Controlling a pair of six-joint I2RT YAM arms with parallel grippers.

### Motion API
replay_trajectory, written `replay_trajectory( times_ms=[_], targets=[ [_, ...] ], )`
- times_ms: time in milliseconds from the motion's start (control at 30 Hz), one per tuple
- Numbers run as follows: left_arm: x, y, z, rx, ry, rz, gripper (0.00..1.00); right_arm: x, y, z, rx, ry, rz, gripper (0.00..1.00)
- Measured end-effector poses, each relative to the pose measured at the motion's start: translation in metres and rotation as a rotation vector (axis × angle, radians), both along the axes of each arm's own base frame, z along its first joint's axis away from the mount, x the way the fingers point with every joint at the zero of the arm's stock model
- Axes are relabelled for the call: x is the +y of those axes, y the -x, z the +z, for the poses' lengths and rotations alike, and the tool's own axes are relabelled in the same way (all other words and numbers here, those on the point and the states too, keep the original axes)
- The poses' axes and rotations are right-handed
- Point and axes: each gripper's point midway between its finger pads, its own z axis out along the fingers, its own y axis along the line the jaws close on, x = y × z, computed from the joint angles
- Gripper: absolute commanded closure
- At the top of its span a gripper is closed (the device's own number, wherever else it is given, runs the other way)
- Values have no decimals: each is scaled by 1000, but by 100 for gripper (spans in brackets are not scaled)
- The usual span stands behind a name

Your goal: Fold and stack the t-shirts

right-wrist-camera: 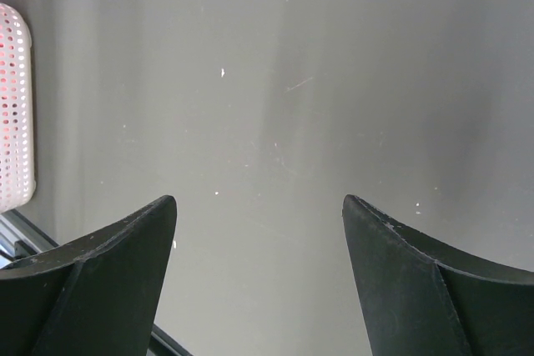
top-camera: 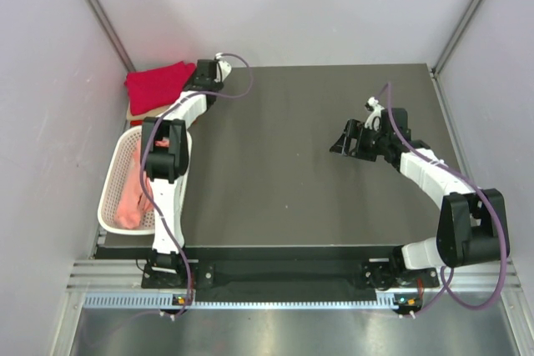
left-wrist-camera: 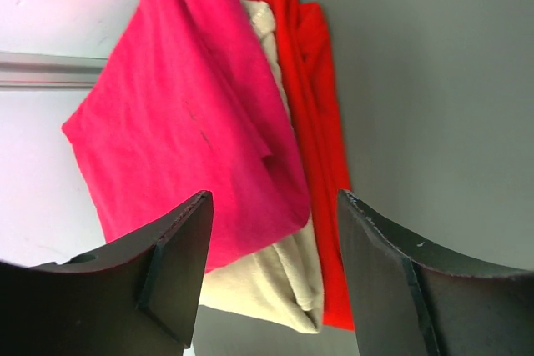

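A stack of folded t-shirts (top-camera: 154,85) lies at the table's far left corner. In the left wrist view the crimson t-shirt (left-wrist-camera: 183,122) is on top, a tan t-shirt (left-wrist-camera: 267,281) lies under it, and a red t-shirt (left-wrist-camera: 321,122) is lowest, sticking out on the right. My left gripper (top-camera: 197,79) (left-wrist-camera: 275,198) hovers open at the stack's right edge and holds nothing. A salmon pink t-shirt (top-camera: 133,198) lies bunched in the basket. My right gripper (top-camera: 342,142) (right-wrist-camera: 259,202) stands open over bare dark table, right of centre.
A white mesh basket (top-camera: 113,174) (right-wrist-camera: 12,106) sits at the table's left edge, beside the left arm. Grey walls close in the table on the left, back and right. A metal rail runs along the near edge by the arm bases.
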Motion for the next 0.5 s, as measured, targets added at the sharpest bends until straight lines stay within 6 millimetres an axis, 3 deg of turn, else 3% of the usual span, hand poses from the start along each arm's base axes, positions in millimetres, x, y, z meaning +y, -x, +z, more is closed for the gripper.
replay_trajectory(
  times_ms=[333,467,500],
  targets=[
    [5,-3,-4,-6,-46,5,39,-1,2,-2,9,-15,-5,19],
    [7,-4,-16,17,-67,6,46,-2,1,-2,10,-19,-7,19],
    [7,-4,-20,24,-72,7,52,-3,1,-1,10,-21,-7,19]
  ],
)
